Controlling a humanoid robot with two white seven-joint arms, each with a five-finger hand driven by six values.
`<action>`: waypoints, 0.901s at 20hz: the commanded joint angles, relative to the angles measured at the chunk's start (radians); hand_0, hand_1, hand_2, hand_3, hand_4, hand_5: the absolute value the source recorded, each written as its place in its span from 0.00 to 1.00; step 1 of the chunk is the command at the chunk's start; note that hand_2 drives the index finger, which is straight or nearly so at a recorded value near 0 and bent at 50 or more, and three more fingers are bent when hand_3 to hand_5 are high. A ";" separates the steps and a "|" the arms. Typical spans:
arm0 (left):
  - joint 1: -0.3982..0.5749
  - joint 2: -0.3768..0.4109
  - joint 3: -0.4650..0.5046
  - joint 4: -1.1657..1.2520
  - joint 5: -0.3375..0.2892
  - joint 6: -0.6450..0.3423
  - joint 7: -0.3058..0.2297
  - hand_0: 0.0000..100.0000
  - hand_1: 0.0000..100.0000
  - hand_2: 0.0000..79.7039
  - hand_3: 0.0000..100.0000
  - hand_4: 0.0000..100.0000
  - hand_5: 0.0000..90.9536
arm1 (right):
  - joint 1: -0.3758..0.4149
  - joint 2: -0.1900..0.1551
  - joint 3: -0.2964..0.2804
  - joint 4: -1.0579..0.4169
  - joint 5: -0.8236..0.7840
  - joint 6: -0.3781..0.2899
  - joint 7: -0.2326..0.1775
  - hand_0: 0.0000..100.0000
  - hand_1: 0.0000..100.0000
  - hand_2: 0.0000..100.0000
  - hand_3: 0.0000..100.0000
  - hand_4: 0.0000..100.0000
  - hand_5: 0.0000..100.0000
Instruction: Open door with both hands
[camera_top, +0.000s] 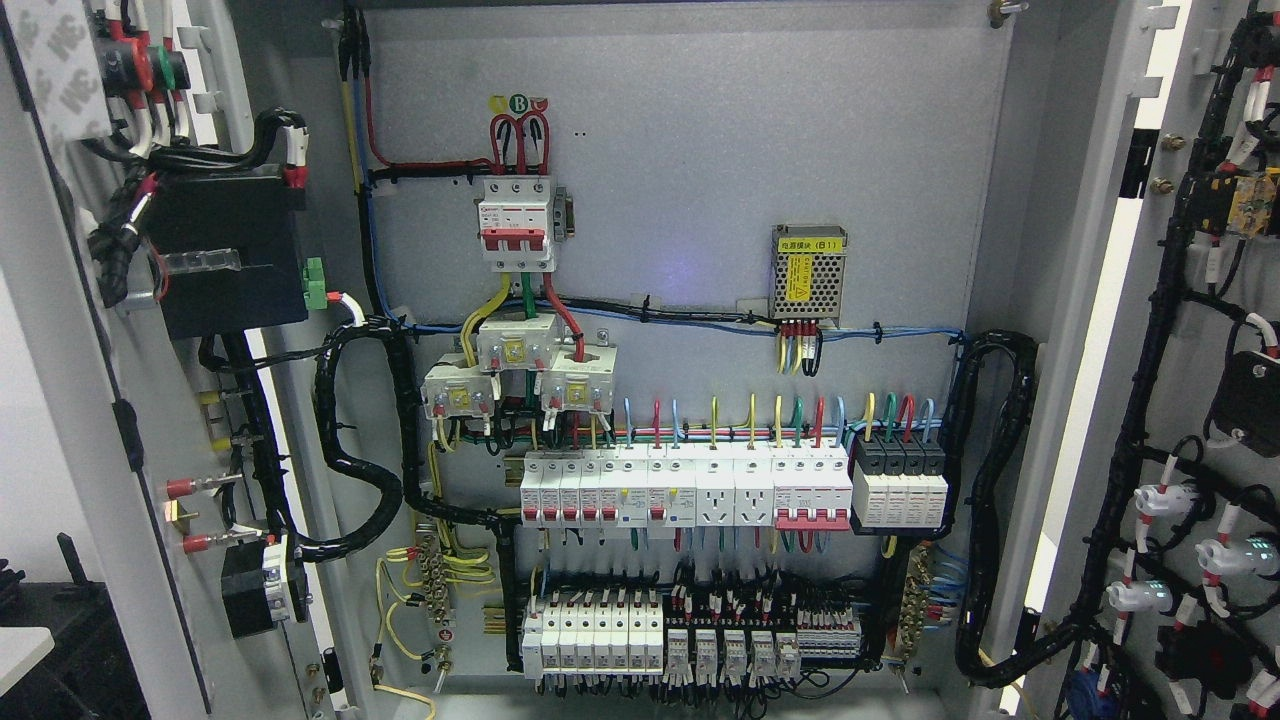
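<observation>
— So where were the doors?
— Swung wide: left door (70, 400) at nine o'clock, right door (1180, 400) at three, baring the breaker panel (690, 300), so the job looked done.
— And the fingers?
— Neither hand was in view; I couldn't tell.

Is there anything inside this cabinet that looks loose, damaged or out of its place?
Nothing stands out. Both doors, the left door and right door, stand open. The breakers sit in straight rows, and the black cable looms are bundled and tied.
</observation>
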 joint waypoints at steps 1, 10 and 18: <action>0.025 -0.034 0.002 -0.001 0.000 0.000 0.000 0.00 0.00 0.00 0.00 0.04 0.00 | -0.012 0.023 0.025 0.017 0.016 0.000 -0.001 0.00 0.00 0.00 0.00 0.00 0.00; 0.025 -0.033 0.002 -0.003 0.000 0.000 0.000 0.00 0.00 0.00 0.00 0.04 0.00 | -0.029 0.043 0.025 0.017 0.016 0.023 -0.002 0.00 0.00 0.00 0.00 0.00 0.00; 0.025 -0.034 0.002 -0.006 0.002 0.000 0.000 0.00 0.00 0.00 0.00 0.04 0.00 | -0.030 0.052 0.027 0.017 0.016 0.025 -0.002 0.00 0.00 0.00 0.00 0.00 0.00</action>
